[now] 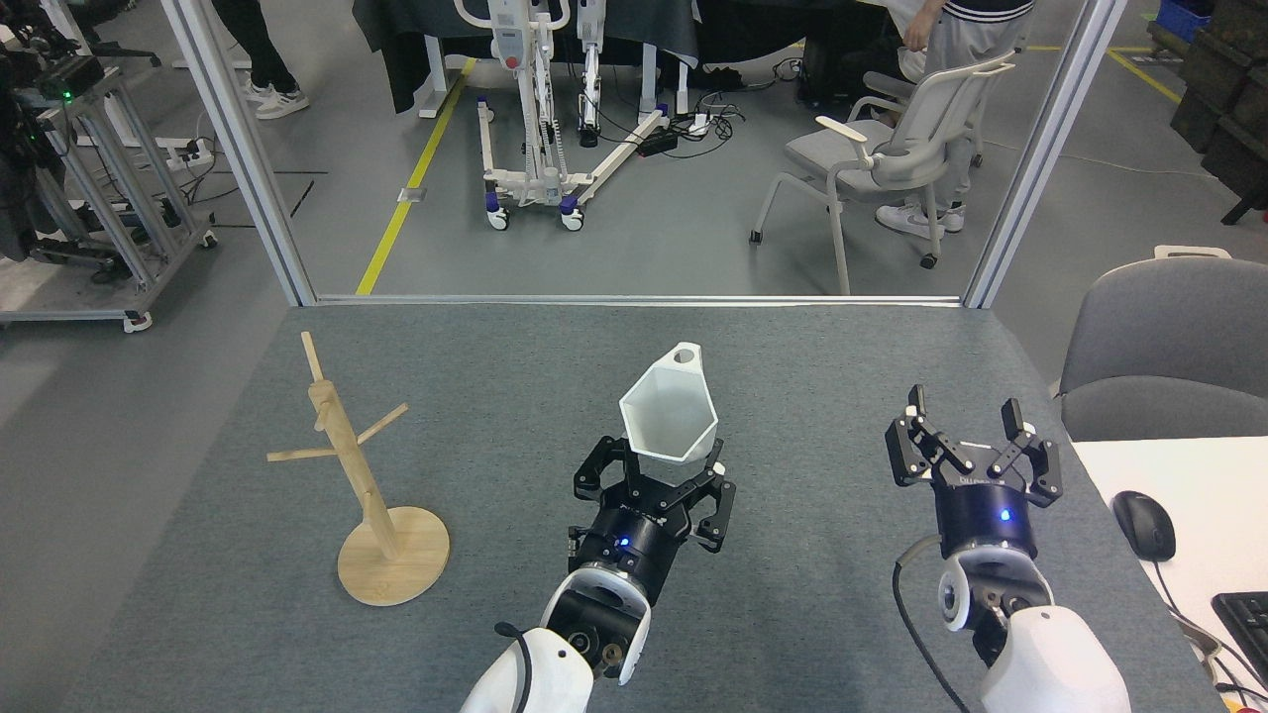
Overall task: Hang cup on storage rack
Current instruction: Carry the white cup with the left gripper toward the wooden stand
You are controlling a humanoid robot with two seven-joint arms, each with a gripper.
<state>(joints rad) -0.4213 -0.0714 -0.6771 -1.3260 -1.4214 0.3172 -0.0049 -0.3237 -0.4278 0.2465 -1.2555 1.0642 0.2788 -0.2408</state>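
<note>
— White cup [668,414] was up off the table [515,376], pinched at its base by the left gripper [654,473]. Rim faced the camera, handle tab w/ the round hole at the far top.

— Grip looked firm?

— Fingers were closed against the lower body on both sides, cup tilted a bit. Can't see the contact pts exactly, the cup body hid them.

— Right gripper [969,424]?

— Spread wide, nothing in it, over the right part of the table, well apart from the cup.

— And the storage rack [359,465]?

— Wooden, standing on its disc base near the table's left side, post leaning in this view, thin pegs sticking out, all bare. Well apart from the cup, w/ open felt between.

— So progress?

— I'd judge roughly halfway: cup was picked up and held in the left, which is the rack-side arm. Hanging not done yet. Left to do: carry cup across to the rack, line the tab hole w/ a peg tip, slide it on, let go.

— Tricky bit?

— Prob. the hole: small, pegs thin and angled, so the wrist would need turning to match the peg's slope. A bump could tip the rack, I think; base looked light.
</note>
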